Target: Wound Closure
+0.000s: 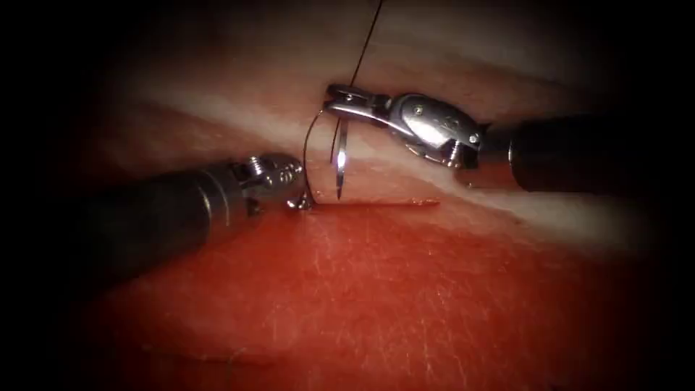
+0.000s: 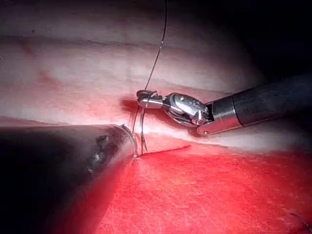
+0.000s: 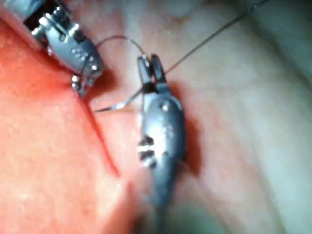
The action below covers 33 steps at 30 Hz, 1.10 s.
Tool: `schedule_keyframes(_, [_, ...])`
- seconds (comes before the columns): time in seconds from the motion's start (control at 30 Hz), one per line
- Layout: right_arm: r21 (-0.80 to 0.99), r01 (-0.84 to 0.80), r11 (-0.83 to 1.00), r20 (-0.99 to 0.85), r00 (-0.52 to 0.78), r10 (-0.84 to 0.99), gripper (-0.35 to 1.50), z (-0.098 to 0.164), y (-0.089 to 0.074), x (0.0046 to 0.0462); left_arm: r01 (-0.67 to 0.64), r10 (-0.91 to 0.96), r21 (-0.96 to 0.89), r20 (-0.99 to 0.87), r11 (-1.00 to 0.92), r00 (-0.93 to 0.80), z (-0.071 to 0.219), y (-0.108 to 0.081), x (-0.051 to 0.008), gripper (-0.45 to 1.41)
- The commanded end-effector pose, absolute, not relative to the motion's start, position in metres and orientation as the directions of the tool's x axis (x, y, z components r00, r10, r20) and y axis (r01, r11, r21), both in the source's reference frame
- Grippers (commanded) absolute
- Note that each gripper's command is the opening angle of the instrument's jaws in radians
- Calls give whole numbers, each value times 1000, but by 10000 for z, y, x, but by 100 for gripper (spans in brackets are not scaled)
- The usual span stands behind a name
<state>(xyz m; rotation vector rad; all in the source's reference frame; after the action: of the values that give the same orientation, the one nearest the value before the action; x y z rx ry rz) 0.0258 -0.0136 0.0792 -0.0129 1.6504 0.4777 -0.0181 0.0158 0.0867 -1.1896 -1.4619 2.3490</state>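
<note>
We take the cut [image 1: 376, 205] as our landmark: a thin dark-red line across the tissue [image 1: 405, 304], with red fluid [image 1: 347, 289] staining the surface on its near side and paler tissue on its far side. Nearest the cut, the left tool [image 1: 298, 203] has its tip down at the cut's left end, touching the tissue there; whether its jaws are parted or closed we cannot tell. Just right of that tip, the needle [image 1: 340, 170] stands nearly upright over the cut's left part, its point reaching down to the tissue just on the far side of the line; we cannot tell whether it has entered. Farther back, the right tool [image 1: 340, 100] hangs over the pale tissue with its jaws clamped on the needle's upper end. From that grip the thread [image 1: 365, 47] runs up and away beyond the cut, and a thin arc curves down toward the left tool's tip.
</note>
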Motion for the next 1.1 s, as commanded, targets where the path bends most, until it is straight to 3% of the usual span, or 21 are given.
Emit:
schedule_keyframes(0.03, [298, -282, 912, -953, -150, 265, -35, 797, -136, 267, 283, 481, -804, -553, -523, -681, 872, 160, -186, -45])
schedule_keyframes(1.1, [279, -278, 919, -958, -145, 247, -35, 795, -169, 277, 258, 484, -783, -569, -566, -665, 889, 172, -169, -45])
